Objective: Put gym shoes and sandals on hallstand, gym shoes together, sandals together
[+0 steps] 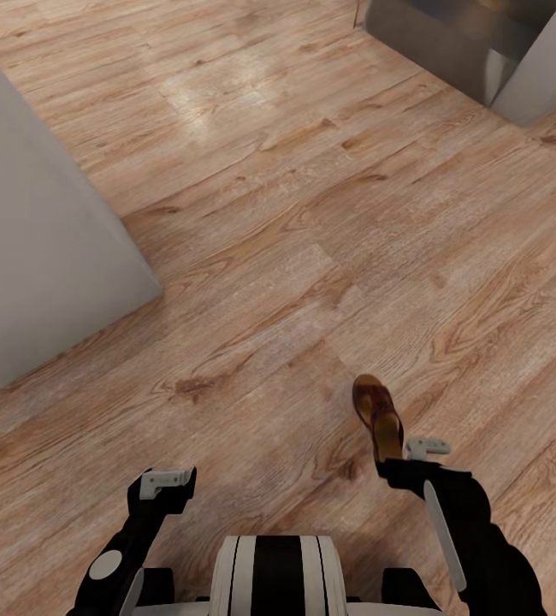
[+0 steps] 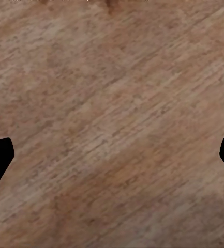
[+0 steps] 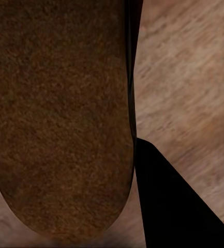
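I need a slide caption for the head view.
Right gripper carries a brown sandal above the wood-plank floor; left gripper empty.

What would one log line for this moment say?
right gripper: shut on sandal, held above corridor floor | left gripper: open, empty | grey unit: at robot's left

In the head view the right gripper (image 1: 395,460) hides the sandal's (image 1: 377,412) heel end, but its grip can be read. At the top right corner a grey unit (image 1: 449,38) is cut off by the edge. In the left wrist view the floor (image 2: 112,124) is blurred.
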`<state>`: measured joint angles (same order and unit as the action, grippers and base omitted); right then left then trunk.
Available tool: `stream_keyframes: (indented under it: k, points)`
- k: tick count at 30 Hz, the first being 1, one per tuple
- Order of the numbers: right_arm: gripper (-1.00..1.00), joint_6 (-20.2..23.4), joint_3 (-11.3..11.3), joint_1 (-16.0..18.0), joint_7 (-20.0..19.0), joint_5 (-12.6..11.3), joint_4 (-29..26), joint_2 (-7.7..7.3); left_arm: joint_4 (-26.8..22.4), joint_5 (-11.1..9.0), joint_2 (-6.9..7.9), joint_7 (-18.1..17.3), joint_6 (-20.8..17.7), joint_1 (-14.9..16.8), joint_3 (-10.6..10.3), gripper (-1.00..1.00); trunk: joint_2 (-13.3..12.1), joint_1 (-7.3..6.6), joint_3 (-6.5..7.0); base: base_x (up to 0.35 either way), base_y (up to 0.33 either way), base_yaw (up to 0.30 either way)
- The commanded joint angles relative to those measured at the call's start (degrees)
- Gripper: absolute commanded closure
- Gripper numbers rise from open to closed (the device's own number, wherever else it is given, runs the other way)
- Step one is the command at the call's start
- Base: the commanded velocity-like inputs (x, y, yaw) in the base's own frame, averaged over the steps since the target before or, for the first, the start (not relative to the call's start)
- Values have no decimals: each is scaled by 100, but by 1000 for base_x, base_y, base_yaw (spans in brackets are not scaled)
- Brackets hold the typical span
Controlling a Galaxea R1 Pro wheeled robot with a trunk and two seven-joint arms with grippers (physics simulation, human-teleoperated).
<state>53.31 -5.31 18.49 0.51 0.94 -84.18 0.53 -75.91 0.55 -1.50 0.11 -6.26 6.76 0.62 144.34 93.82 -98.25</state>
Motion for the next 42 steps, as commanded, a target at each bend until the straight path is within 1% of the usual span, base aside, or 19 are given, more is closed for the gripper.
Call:
stream_keyframes:
  k: [1,5,8,10,11,12,13,14,15,17,18,21,24,25,27,28,33,38,42]
  points:
    - [100,41,-5,3,19,-12,-34,5,-13,6,-3,0,-32,0,6,-100,1,-1,-3,0,0,0]
    - [100,85,-5,5,21,-11,-134,8,-215,14,7,6,-45,0,14,-100,1,-1,-3,0,0,0]
    - [100,89,-5,4,22,-11,-145,9,-343,15,9,7,-293,0,21,-100,1,-1,-3,0,0,0]
    - [100,90,-1,5,22,-9,-148,12,-473,12,9,7,-642,0,24,-100,1,-1,-3,0,0,0]
    - [100,91,1,5,21,-9,-149,14,-585,10,9,7,-885,0,24,-100,1,-1,-3,0,0,0]
    - [100,91,3,5,21,-9,-150,15,-641,10,9,7,-997,0,25,-100,1,-1,-3,0,0,0]
    - [100,85,10,3,20,-14,-151,17,-989,1,-1,7,-1516,0,26,-100,1,-1,-3,0,0,0]
    - [100,84,11,2,20,-14,-151,16,-1044,0,-4,7,-1562,2,24,-100,1,-1,-3,0,0,0]
    - [100,81,10,-12,19,-15,-144,10,-1505,-2,-10,4,-1905,9,18,-100,1,-1,-3,0,0,0]
    - [100,78,7,-18,19,-20,-145,11,-1724,-5,-10,2,-1976,65,17,-100,1,-1,-3,0,0,0]
    - [100,77,5,-20,19,-22,-145,10,-1786,-14,-14,3,-2001,197,13,-100,1,-1,-3,0,0,-5]
    - [100,76,4,-31,14,-28,-143,9,-1809,-17,-16,0,-2039,359,5,-100,1,-1,-3,0,0,-85]
    - [100,71,4,-56,11,-51,-143,16,-1820,-19,-18,-1,-2450,504,4,-100,1,-1,-3,0,0,-233]
    - [100,69,5,-59,11,-57,-142,18,-1821,-19,-18,-1,-2656,571,4,-100,1,-1,-3,0,0,-265]
    - [100,68,8,-61,14,-61,-142,21,-1821,-19,-21,-2,-2835,636,2,-100,1,-1,-3,0,0,-273]
    - [100,66,10,-63,17,-64,-142,24,-1821,-19,-23,0,-3017,695,1,-100,1,-1,-3,0,0,-284]
    - [100,61,5,-65,13,-62,-141,26,-1776,-26,-38,1,-3196,746,-33,-100,1,-1,-3,0,0,-291]
    - [100,56,4,-65,12,-61,-135,26,-1735,-21,-37,5,-3232,754,-149,-100,1,-1,-3,0,0,-296]
    - [100,50,4,-65,13,-60,-132,27,-1728,-20,-30,7,-3239,756,-182,-100,1,-1,-3,0,0,-296]
